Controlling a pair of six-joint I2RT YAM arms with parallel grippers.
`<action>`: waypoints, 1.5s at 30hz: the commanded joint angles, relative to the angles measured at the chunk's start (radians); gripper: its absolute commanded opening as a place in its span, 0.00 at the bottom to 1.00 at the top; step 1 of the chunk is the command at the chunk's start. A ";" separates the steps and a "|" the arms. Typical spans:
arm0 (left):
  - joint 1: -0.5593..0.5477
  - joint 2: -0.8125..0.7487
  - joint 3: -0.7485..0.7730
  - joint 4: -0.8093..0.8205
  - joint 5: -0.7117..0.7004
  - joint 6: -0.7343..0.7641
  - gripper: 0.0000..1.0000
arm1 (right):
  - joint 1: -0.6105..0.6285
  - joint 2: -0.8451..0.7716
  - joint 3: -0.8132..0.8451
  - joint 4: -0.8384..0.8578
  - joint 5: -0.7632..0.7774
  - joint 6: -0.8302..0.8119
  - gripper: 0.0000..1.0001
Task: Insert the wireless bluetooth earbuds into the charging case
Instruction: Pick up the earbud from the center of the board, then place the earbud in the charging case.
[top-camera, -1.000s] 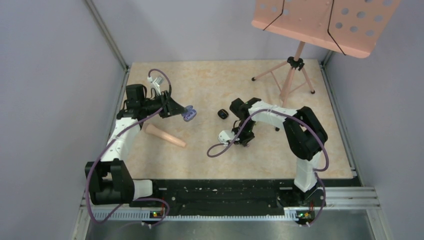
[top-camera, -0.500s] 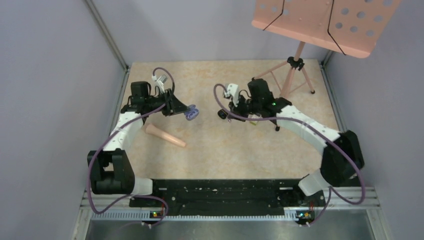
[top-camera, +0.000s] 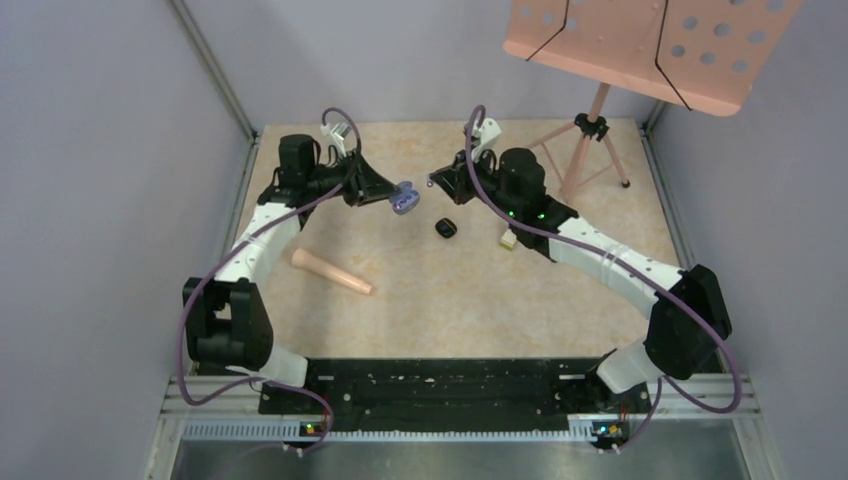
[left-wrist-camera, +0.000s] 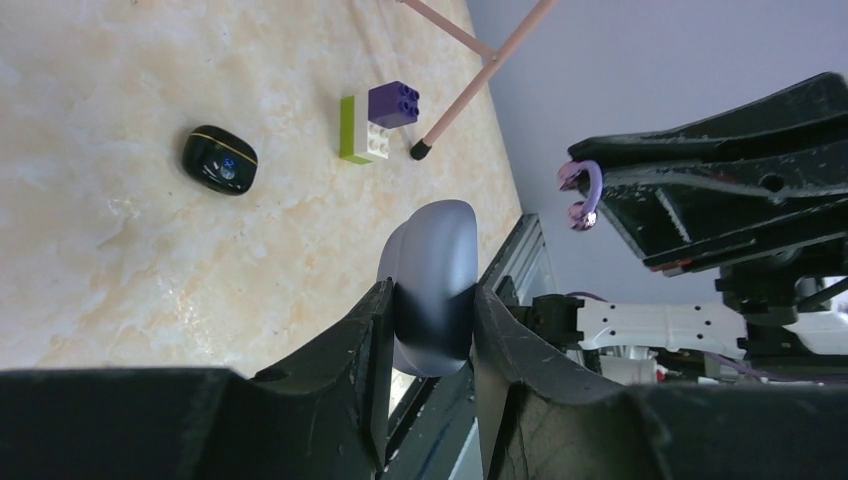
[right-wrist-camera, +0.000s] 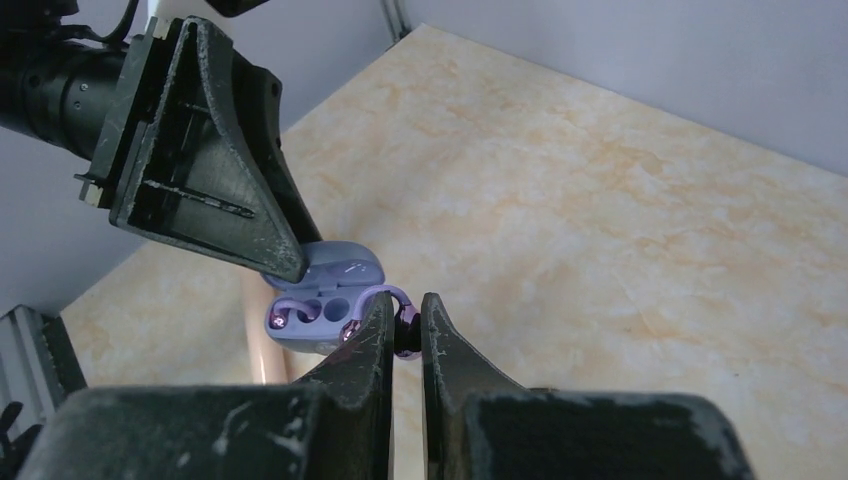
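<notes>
My left gripper (top-camera: 393, 194) is shut on the pale purple charging case (top-camera: 405, 199) and holds it in the air above the table's back middle. In the right wrist view the case (right-wrist-camera: 318, 292) is open, with one purple ring-like earbud (right-wrist-camera: 288, 311) seated in it. My right gripper (right-wrist-camera: 405, 322) is shut on a second purple earbud (right-wrist-camera: 404, 303) right beside the case's open side. The left wrist view shows the case's rounded back (left-wrist-camera: 432, 275) between the jaws and that earbud (left-wrist-camera: 580, 194) at the right gripper's tip. A small glossy black oval piece (top-camera: 446, 228) lies on the table below.
A purple, yellow and white block (top-camera: 510, 240) lies right of the black piece. A beige cone-shaped peg (top-camera: 330, 272) lies at the front left. A pink music stand (top-camera: 585, 140) stands at the back right. Grey walls close the sides.
My right arm swung from the table's middle up and back, carrying the purple earbud to the case. My left gripper raised the case and moved it right and farther back.
</notes>
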 joint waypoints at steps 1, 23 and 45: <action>0.001 0.011 0.036 0.105 0.037 -0.106 0.00 | 0.038 0.019 0.025 0.113 0.046 0.072 0.00; 0.031 0.020 0.008 0.297 0.217 -0.324 0.00 | 0.137 0.026 -0.088 0.385 0.080 -0.127 0.00; 0.032 0.002 -0.008 0.325 0.238 -0.342 0.00 | 0.151 0.046 -0.097 0.364 0.119 -0.172 0.00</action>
